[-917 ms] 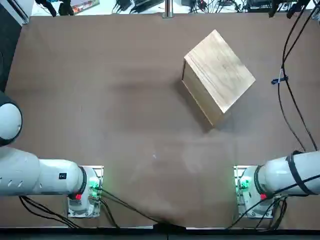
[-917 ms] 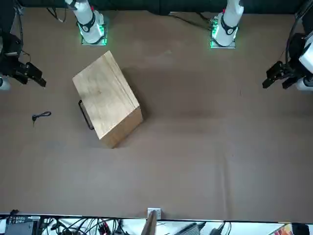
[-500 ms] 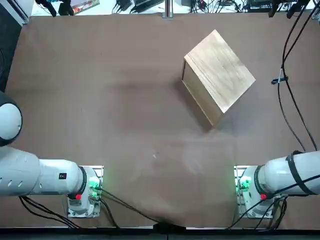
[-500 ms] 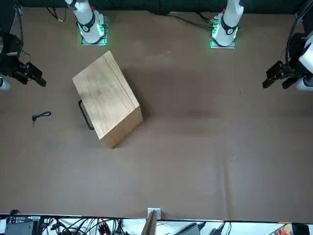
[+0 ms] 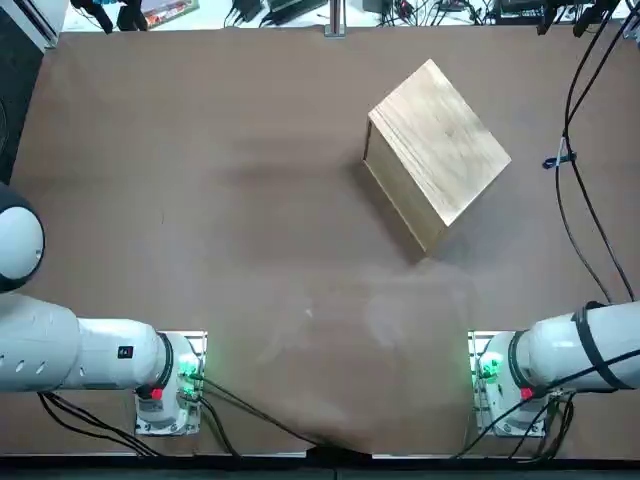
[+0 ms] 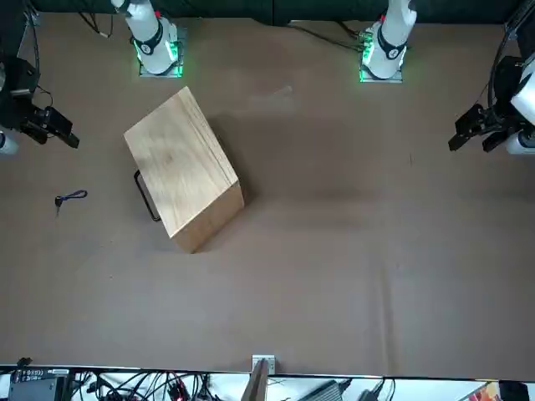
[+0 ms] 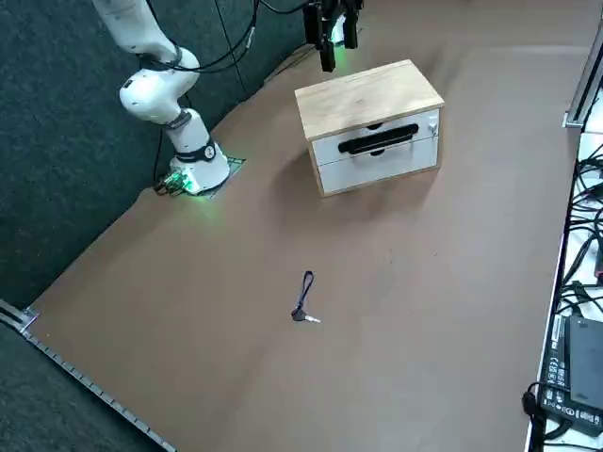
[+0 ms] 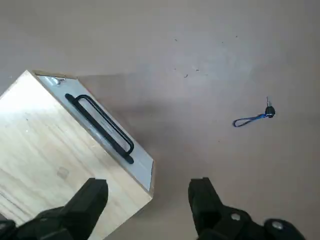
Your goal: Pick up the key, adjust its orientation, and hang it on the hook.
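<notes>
Above table, right gripper (image 8: 150,200) unmoved, jaws apart; key (image 8: 255,118), wooden box (image 8: 60,165) unchanged.

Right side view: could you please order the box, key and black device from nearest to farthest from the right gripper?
1. The box, just below the open right gripper.
2. The key, on the bare table, nearer the camera.
3. The black device, beyond the table's edge.

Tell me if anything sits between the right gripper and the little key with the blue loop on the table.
Nothing visible does. The right gripper hangs open high above the table, over the edge of the wooden box with the black handle. The small key with the blue loop lies apart from the box on bare brown tabletop.
</notes>
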